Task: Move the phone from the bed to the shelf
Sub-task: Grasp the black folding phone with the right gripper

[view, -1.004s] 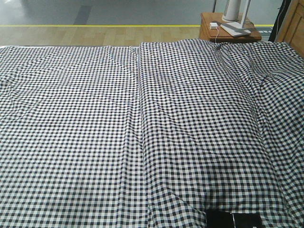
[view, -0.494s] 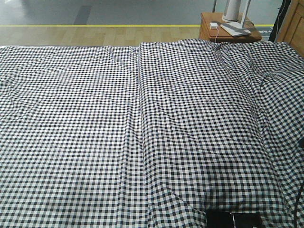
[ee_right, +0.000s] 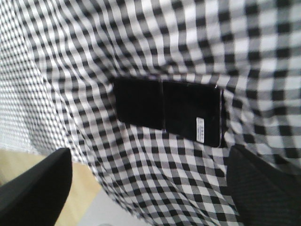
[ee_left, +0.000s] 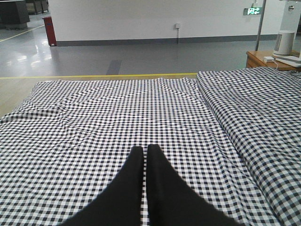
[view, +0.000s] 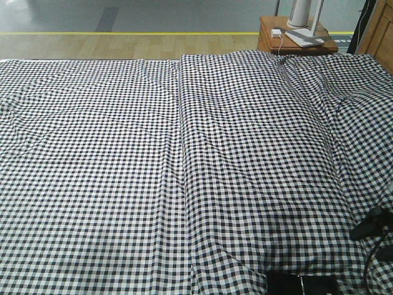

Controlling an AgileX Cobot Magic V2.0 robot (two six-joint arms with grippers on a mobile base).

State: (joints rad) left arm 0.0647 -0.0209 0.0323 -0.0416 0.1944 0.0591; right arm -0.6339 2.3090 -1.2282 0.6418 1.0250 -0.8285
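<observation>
The phone (ee_right: 167,110), glossy black with a middle crease and a white sticker at its right end, lies flat on the bed's (ee_right: 141,42) checked sheet near the edge. My right gripper (ee_right: 149,157) is open above it, one finger (ee_right: 40,183) far left and the other far right, and the phone sits just past the tips, untouched. In the front view the phone (view: 302,286) shows at the bottom edge, with part of my right arm (view: 370,225) to its right. My left gripper (ee_left: 144,151) hovers shut and empty over the bed (ee_left: 94,117). I cannot make out the shelf for certain.
A small brown nightstand (view: 288,42) with a white appliance and charger stands behind the bed's far right corner. A light wooden panel (view: 379,27) rises beside it. The bed's near edge drops to wooden floor (ee_right: 70,197) just below the phone.
My right arm has come into the front view from the right edge, reaching further in toward the phone. The phone and left gripper have not moved.
</observation>
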